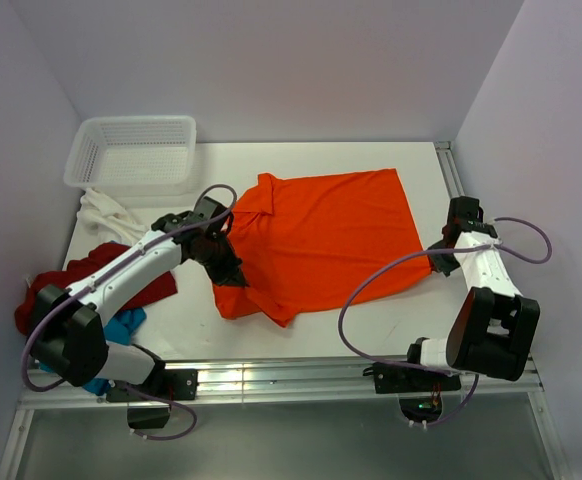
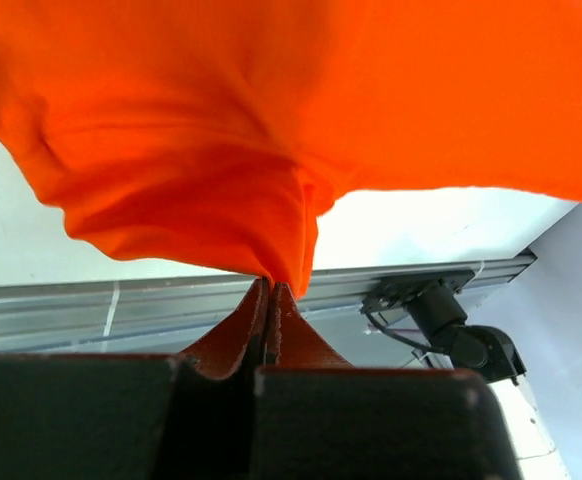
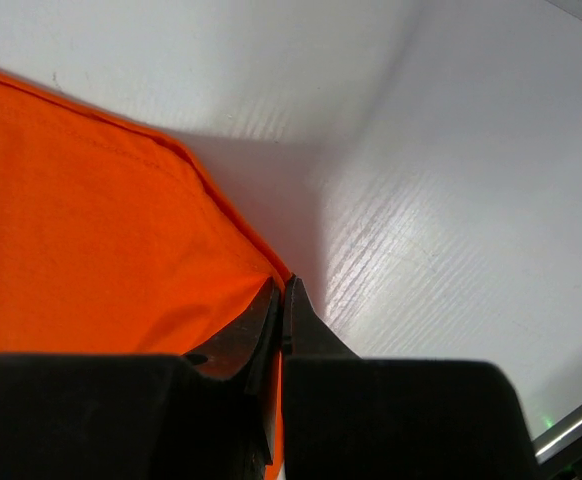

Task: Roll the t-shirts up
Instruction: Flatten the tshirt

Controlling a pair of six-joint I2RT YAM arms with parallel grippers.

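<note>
Top external: orange t-shirt (image 1: pixel 321 235) edges between fingers (image 1: pixel 231 270)

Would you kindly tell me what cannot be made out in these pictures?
Top view: blue t-shirt mostly covered by the left arm.
Wrist views: orange t-shirt cut off by frame edges.

The fingers (image 2: pixel 236 335) of the left gripper (image 2: pixel 273 288) are pressed together, pinching a gathered fold of the orange t-shirt (image 2: pixel 301 100). The cloth fills the upper part of the view and bunches down into a narrow point at the fingertips. Beneath it lies the white bench (image 2: pixel 441 225), edged by an aluminium rail (image 2: pixel 121 305). At lower right, a black joint of the other arm (image 2: pixel 451 325) sits by the rail.
</note>
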